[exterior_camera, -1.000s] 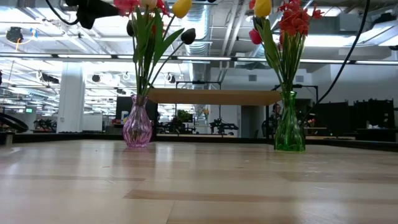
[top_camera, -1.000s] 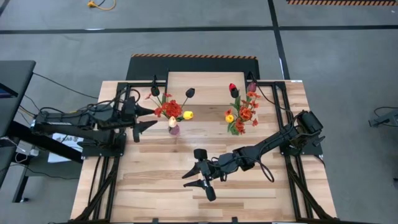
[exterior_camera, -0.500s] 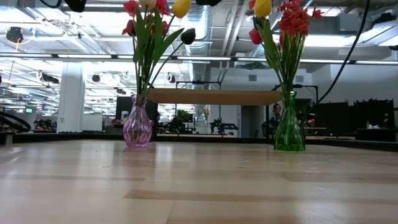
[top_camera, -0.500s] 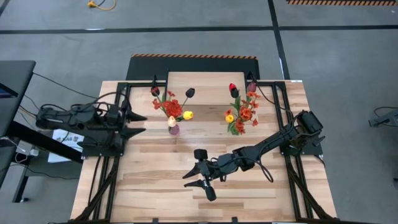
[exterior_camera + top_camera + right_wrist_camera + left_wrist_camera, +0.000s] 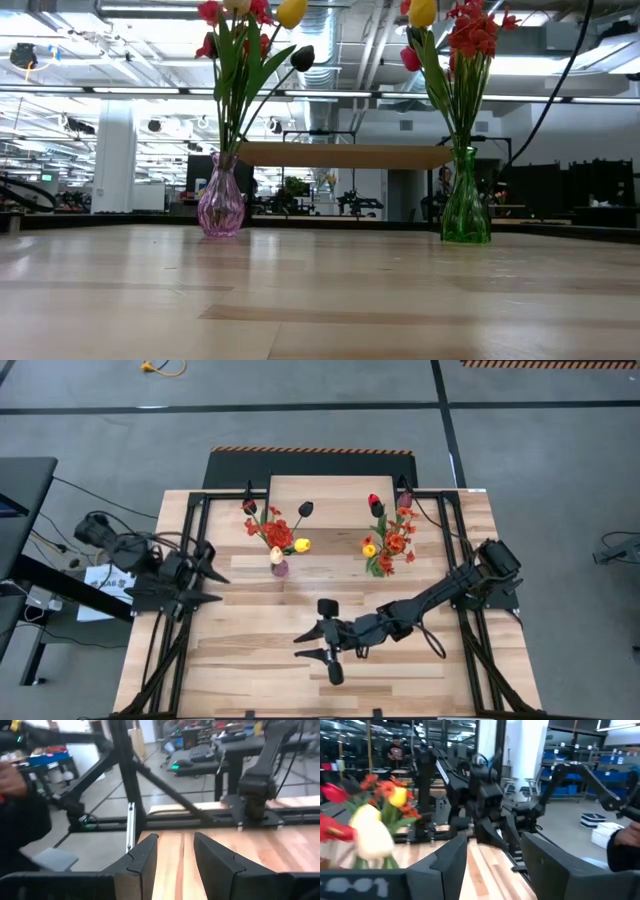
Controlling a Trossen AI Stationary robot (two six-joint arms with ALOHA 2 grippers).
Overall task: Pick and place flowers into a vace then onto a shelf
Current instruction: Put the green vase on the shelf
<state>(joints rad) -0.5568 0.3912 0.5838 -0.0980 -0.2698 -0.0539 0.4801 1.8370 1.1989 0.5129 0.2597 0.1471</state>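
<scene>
Two bunches of flowers stand upright on the table (image 5: 250, 670), each in its own vase, just in front of the shelf (image 5: 335, 495) at the far edge. The pink vase (image 5: 221, 205) holds red, yellow and dark maroon tulips (image 5: 245, 40); from above that bunch (image 5: 277, 538) sits on the left. The green vase (image 5: 465, 200) holds a yellow tulip, a red one and orange-red sprays (image 5: 455, 40), on the right in the high view (image 5: 388, 543). The vases are well apart, and neither is on the shelf, whose light board (image 5: 345, 155) shows between them in the low view, raised behind.

The left gripper (image 5: 207, 573) hangs over the table's left edge, apart from the pink vase's bunch, fingers partly open and gripping nothing. Its wrist camera looks past those parted fingers (image 5: 445, 865) toward blurred blooms (image 5: 375, 820) and the other arm (image 5: 490, 805) beyond.

The right gripper (image 5: 325, 649) is out over the middle of the table, nearer the front edge, well clear of both vases. Its fingers are partly open too, nothing between them; the wrist view shows the two fingers (image 5: 142, 857) parted over bare wood. A dark shape at that picture's edge may be a person's sleeve (image 5: 20, 820), though it is too blurred to be sure.
</scene>
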